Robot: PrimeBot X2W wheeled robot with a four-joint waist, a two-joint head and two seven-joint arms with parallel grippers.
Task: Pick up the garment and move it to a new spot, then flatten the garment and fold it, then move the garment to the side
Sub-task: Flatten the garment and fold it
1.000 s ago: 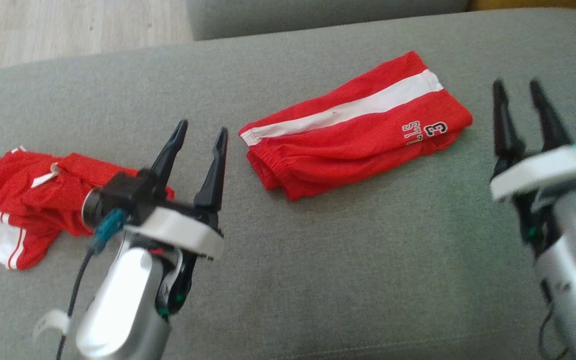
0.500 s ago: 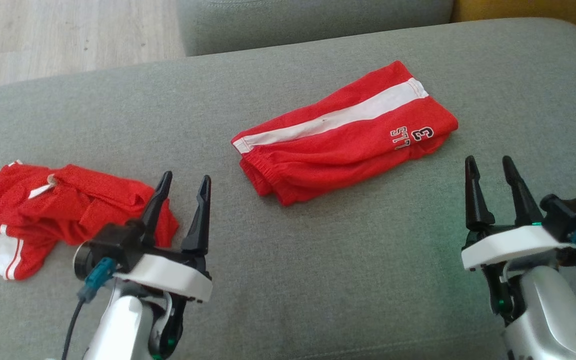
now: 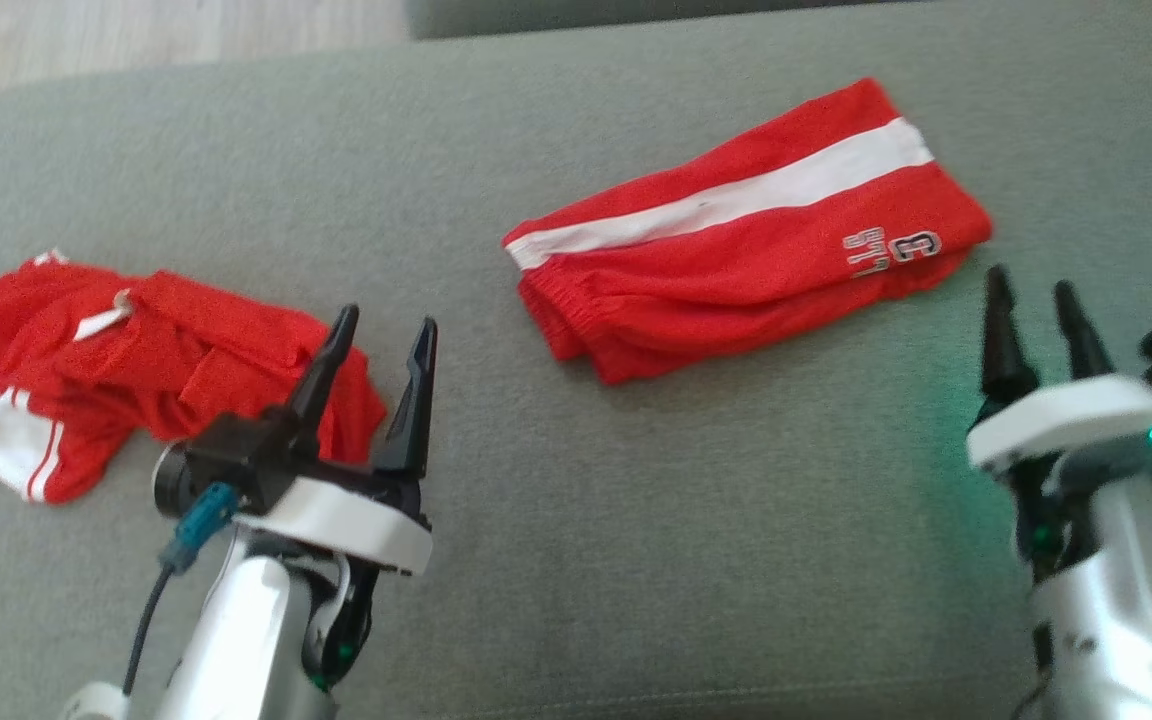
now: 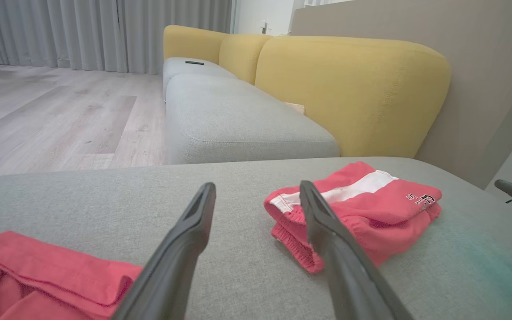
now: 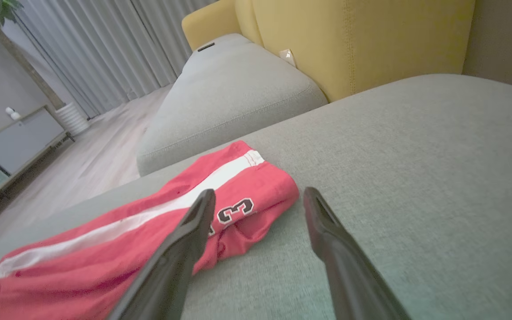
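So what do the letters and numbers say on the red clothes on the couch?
"3": a big number on the folded red shorts, near one corner.
Small letters beside the 3: they may start with "ST", but they are too blurred to read properly.
Crumpled red garment: no writing shows on it.

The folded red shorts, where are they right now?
In the head view the folded red shorts lie right of centre on the grey cushion, just beyond the right gripper.
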